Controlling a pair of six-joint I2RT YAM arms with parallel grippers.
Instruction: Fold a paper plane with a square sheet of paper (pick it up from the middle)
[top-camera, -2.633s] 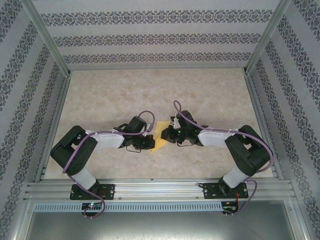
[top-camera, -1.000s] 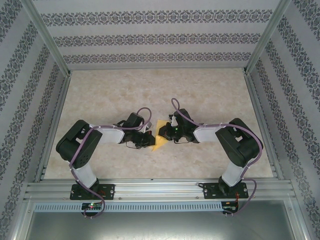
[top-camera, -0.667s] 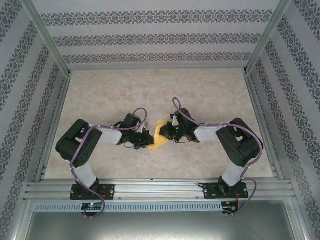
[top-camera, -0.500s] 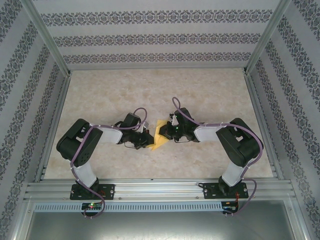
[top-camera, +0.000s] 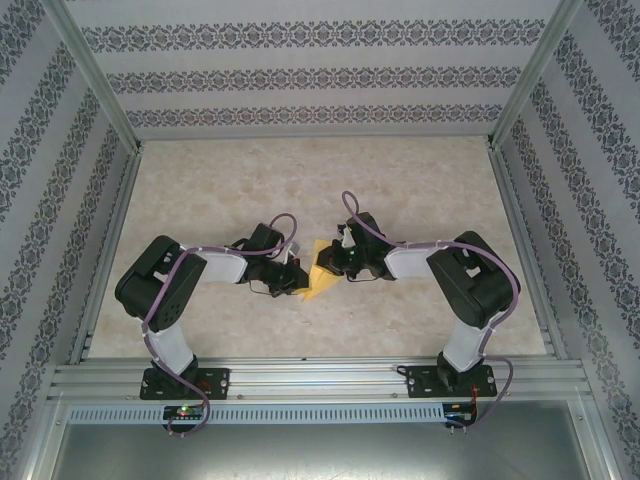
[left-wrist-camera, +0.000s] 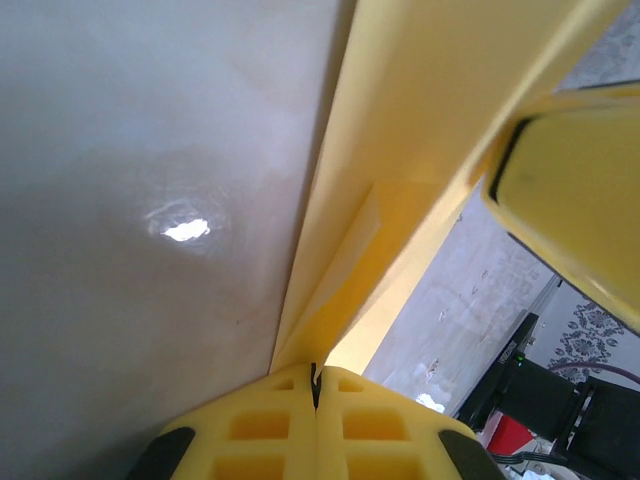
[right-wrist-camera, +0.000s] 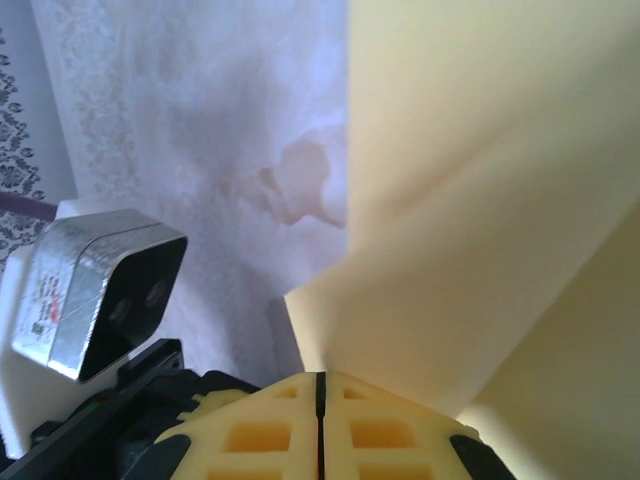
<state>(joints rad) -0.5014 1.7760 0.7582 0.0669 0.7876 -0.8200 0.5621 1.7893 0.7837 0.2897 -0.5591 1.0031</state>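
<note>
Yellow-orange and partly folded, the sheet of paper (top-camera: 318, 274) is over the middle of the marbled counter (top-camera: 410, 185), caught between the two hands. The left hand (top-camera: 298, 280) pinches it from the left, its fingers (left-wrist-camera: 265, 430) pressed together with creased layers running out from the seam between them. The right hand (top-camera: 328, 262) is clamped on it from the right, its fingers (right-wrist-camera: 385, 435) meeting on a corner. Whether the paper touches the counter is unclear.
</note>
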